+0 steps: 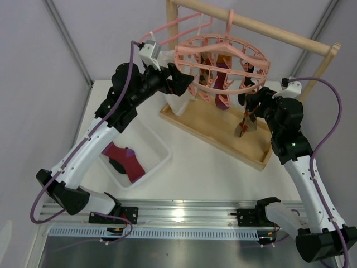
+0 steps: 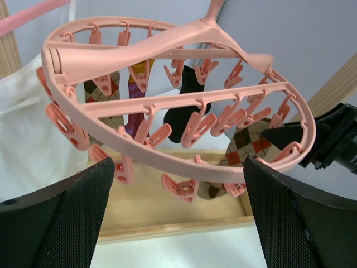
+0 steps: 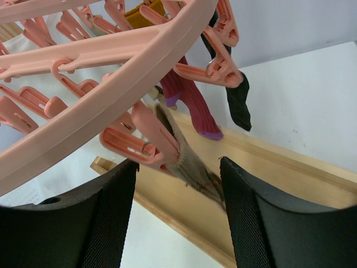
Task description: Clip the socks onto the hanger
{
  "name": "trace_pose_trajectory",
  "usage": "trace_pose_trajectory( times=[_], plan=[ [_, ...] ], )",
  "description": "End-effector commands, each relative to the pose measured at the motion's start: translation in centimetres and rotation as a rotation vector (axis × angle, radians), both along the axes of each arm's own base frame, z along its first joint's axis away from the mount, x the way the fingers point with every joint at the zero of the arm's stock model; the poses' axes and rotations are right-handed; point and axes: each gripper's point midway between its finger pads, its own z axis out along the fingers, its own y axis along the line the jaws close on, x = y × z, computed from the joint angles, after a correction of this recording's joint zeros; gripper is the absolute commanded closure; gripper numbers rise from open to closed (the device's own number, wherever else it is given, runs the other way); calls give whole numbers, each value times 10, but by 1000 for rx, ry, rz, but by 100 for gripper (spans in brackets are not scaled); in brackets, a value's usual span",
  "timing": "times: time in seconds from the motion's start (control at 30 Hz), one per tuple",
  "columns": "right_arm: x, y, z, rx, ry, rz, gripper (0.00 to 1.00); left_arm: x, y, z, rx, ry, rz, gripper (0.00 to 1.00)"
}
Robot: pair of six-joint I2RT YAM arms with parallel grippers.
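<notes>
Left jaws spread wide, right jaws half parted: the left gripper (image 2: 177,184) faces the hanger (image 2: 184,61), whose near rim crosses the gap between its fingers, while the right gripper (image 3: 178,164) sits under the opposite rim, where an argyle sock (image 3: 192,167) pinned in a clip (image 3: 148,134) hangs into its gap, nearer one finger; contact cannot be told. A maroon sock (image 3: 192,106) and a black sock (image 3: 239,106) hang from other clips. A white top (image 2: 28,139) hangs beside the hanger on a wooden rack (image 1: 223,137). More socks lie in a bin (image 1: 159,146) on the table (image 1: 195,178).
</notes>
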Motion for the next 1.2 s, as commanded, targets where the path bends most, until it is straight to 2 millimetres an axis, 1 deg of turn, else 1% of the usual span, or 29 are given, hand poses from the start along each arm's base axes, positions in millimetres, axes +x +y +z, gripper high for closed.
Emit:
trace_pose_trajectory(
  times=[0.0, 0.1, 0.23, 0.33, 0.47, 0.5, 0.57, 0.7, 0.83, 0.87, 1.0, 1.17],
  plan=[
    [0, -4, 17, 17, -50, -16, 36, 10, 0, 27, -62, -40, 26, 1],
    [-3, -4, 21, 10, -58, -11, 35, 14, -6, 24, -63, -24, 16, 0],
    [-13, -3, 29, 6, -69, 11, 35, 18, -10, 23, -72, -7, 10, 1],
    [-19, 2, 30, 1, -68, 46, 35, 18, -15, 22, -78, 6, -11, 1],
    [-32, 8, 34, -12, -73, 100, 35, 12, -22, 23, -87, 19, -47, 1],
    [-36, 12, 36, -13, -80, 130, 35, 10, -23, 23, -88, 20, -55, 0],
    [-42, 15, 39, -28, -89, 159, 35, 7, -25, 21, -86, 25, -62, 0],
    [-61, 26, 55, -46, -147, 250, 36, -4, -36, 20, -91, 25, -95, 1],
    [-76, 44, 67, -71, -192, 360, 36, -9, -45, 17, -91, 31, -112, 1],
    [-80, 51, 69, -85, -203, 396, 37, -13, -48, 18, -92, 30, -121, 0],
    [-81, 63, 67, -121, -200, 437, 37, -19, -55, 19, -97, 29, -132, 1],
    [-70, 67, 59, -187, -188, 414, 35, -29, -62, 24, -110, 16, -153, 0]
  ],
)
